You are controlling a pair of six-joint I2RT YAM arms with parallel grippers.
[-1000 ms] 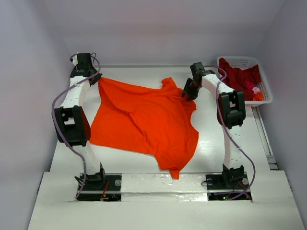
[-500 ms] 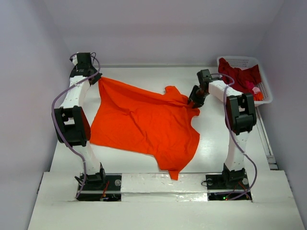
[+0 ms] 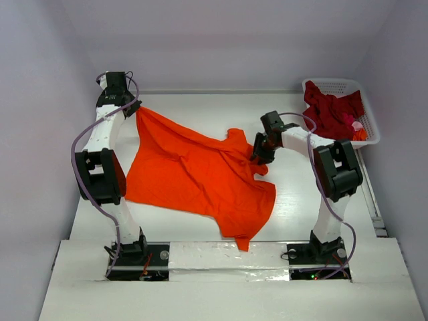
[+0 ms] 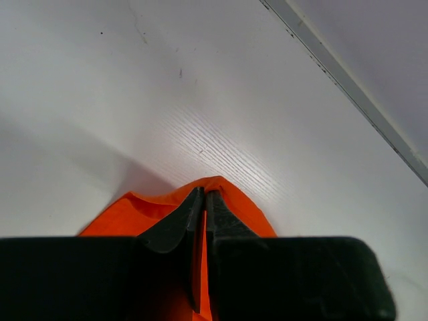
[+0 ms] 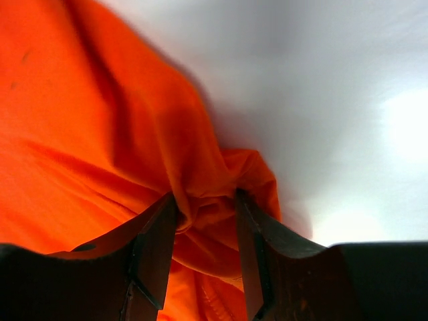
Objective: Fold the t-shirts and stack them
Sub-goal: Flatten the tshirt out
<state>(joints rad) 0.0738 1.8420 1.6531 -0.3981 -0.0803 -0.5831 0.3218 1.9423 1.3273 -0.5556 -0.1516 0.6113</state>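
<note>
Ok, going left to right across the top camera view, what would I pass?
left claw → orange t-shirt → right claw → dark red t-shirt in the white basket

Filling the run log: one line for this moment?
left end effector: shut on orange shirt corner, far left | right end effector: part open over bunched shirt edge | red shirt: in basket | fold: not done
</note>
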